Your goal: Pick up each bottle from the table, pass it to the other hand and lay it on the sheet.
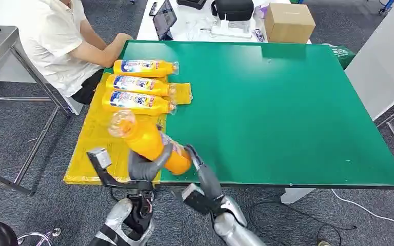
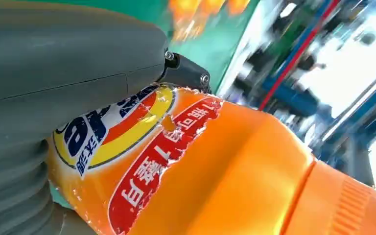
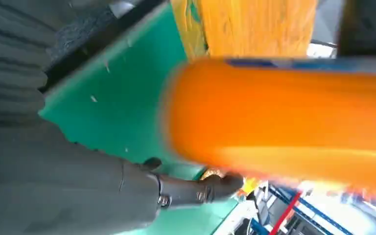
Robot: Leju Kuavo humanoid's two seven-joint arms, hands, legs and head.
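Observation:
An orange bottle (image 1: 143, 136) with a clear cap end hangs tilted over the table's near left corner, above the edge of the yellow sheet (image 1: 95, 148). My left hand (image 1: 146, 166) wraps around its middle; a finger (image 2: 54, 73) presses on the bottle's label (image 2: 127, 137). My right hand (image 1: 197, 164) is at the bottle's base end with its fingers apart. Seen from the right wrist, the bottle (image 3: 284, 112) is blurred beside the fingers. Three more orange bottles (image 1: 143, 67) (image 1: 138, 84) (image 1: 136, 102) lie side by side on the sheet.
The green table (image 1: 287, 113) stretches wide to the right. A person in a white shirt (image 1: 56, 41) sits at its far left corner, an arm resting by the sheet. A cardboard box (image 1: 289, 23) and a tablet (image 1: 164, 19) stand on a white table behind.

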